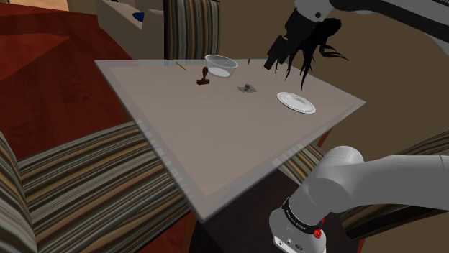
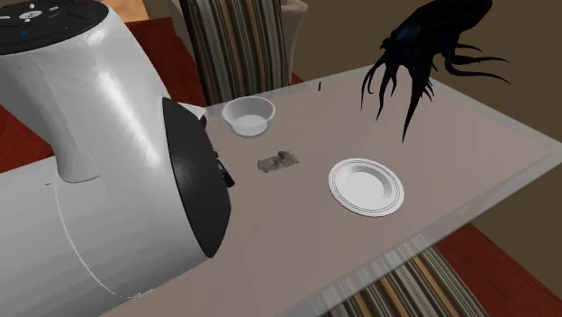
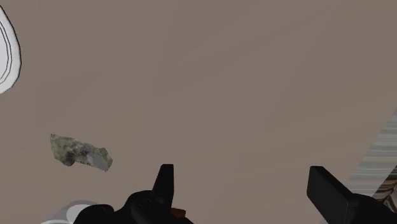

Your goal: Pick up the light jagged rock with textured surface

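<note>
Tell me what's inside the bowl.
The bowl shows a white inside with nothing in it; its near wall hides a thin strip of the bottom in the second exterior view. The rock lies outside it, on the table.

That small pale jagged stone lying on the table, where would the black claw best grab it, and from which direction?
Probably from straight above, pinching the rock across its narrow width near the middle. It lies flat and elongated on the table, so its long sides offer the shortest span. The open gripper hangs off to one side of it.
</note>
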